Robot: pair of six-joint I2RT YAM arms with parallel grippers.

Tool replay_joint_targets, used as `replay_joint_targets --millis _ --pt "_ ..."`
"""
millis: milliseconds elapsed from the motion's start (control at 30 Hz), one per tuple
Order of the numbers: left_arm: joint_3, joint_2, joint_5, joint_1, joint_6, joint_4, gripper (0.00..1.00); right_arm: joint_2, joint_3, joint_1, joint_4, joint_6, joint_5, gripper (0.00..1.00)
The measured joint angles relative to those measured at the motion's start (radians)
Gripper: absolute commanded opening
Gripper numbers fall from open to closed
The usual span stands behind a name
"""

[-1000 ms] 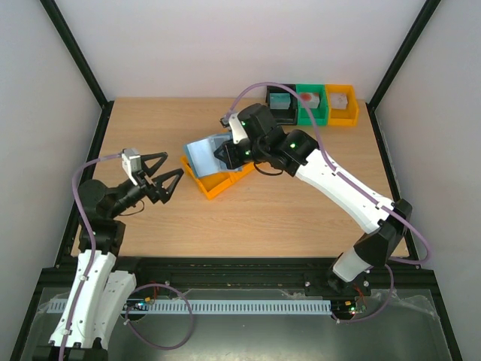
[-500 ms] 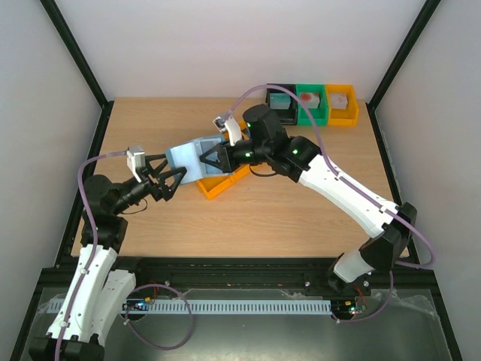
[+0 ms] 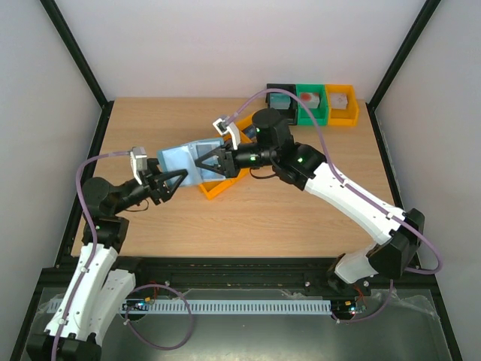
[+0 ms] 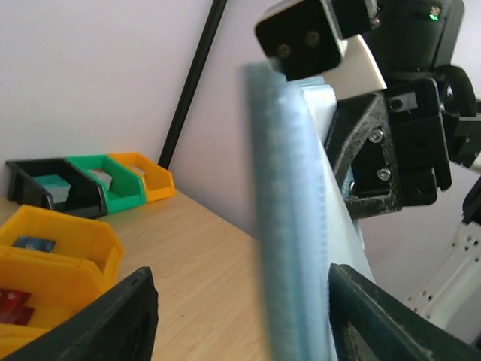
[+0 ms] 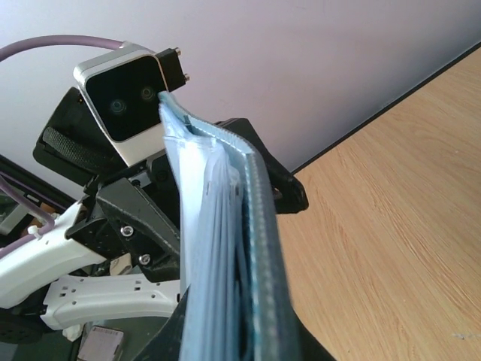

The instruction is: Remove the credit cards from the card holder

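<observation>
My right gripper [image 3: 200,162] is shut on the light blue card holder [image 3: 180,159] and holds it in the air, on edge, left of the orange bin [image 3: 218,188]. In the right wrist view the holder [image 5: 225,241] stands between my fingers [image 5: 174,331], its inner pockets showing. My left gripper [image 3: 175,183] is partly open, its jaws on either side of the holder's free edge [image 4: 289,226], which lies close to one finger [image 4: 376,316]. A blue card [image 4: 34,243] and a red card [image 4: 13,301] lie in the orange bin [image 4: 68,256].
Three small bins stand in a row at the table's back right: black [image 3: 282,104], green [image 3: 312,104] and orange [image 3: 342,104], each with small items inside. The cell's black frame posts rise at both back corners.
My right arm has carried the card holder leftwards, off the orange bin. My left gripper has barely moved, but its jaws have partly closed and now straddle the holder's edge.
</observation>
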Motion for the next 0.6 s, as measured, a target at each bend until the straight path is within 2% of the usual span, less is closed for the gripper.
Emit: replay_joint_targets --millis 67,167,200,300,367,433,533,600 --pt "0.000 0.004 0.014 -0.003 -0.013 0.020 0.77 0.004 0.000 0.000 0.007 0.000 -0.005 0.02" --pt "-0.002 0.010 0.022 -0.007 -0.025 0.039 0.75 0.011 0.000 0.000 0.012 0.000 0.000 0.02" --pt "-0.002 0.011 0.023 -0.008 -0.029 0.042 0.67 0.013 0.002 0.000 0.010 -0.001 0.004 0.02" --pt "-0.005 0.016 0.023 -0.009 -0.038 0.050 0.28 0.026 0.010 0.000 0.008 -0.005 0.010 0.02" --pt "-0.005 0.017 0.023 -0.010 -0.040 0.050 0.05 0.033 0.014 0.000 0.009 -0.005 0.009 0.03" --pt "-0.006 0.016 0.025 -0.013 -0.039 0.049 0.02 0.037 0.015 0.000 0.009 -0.008 0.005 0.15" --pt "-0.006 0.013 0.032 -0.015 -0.029 0.052 0.02 0.038 0.015 -0.004 0.010 -0.032 -0.013 0.42" --pt "-0.006 0.010 0.029 -0.012 -0.030 0.050 0.02 0.030 0.014 -0.009 0.002 -0.050 -0.014 0.52"
